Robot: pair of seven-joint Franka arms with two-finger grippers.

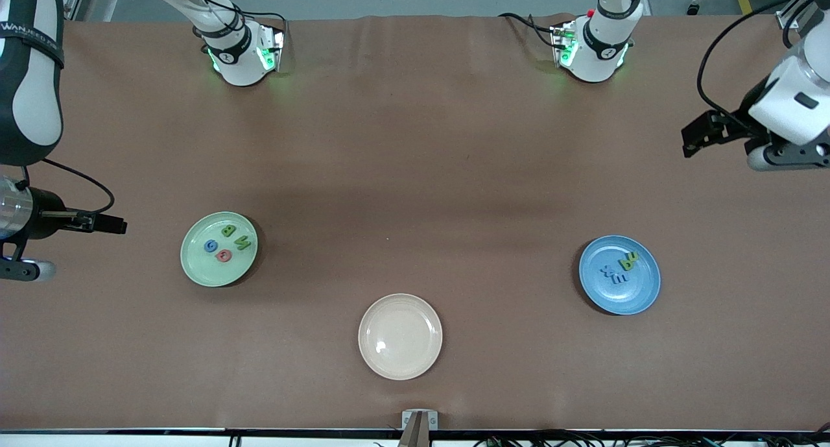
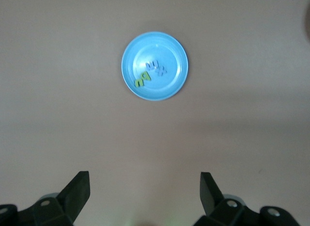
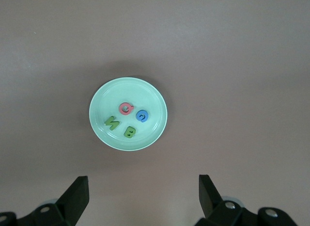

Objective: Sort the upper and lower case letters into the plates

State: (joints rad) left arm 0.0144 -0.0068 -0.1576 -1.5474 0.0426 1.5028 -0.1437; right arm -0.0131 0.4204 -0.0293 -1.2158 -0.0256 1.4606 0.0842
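Both end effectors (left [image 2: 144, 192], right [image 3: 143, 193]) gape, raised.

I see four tiny flat letters [image 1: 225, 243] in the round pale green plate [image 1: 194, 265], four more letters [image 1: 620, 269] in the round blue plate [image 1: 639, 294].

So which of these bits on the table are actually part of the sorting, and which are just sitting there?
Part of the job:
- pale green plate, holding four letters
- blue plate, holding four more letters

Also part of the job:
- cream plate, nothing in it
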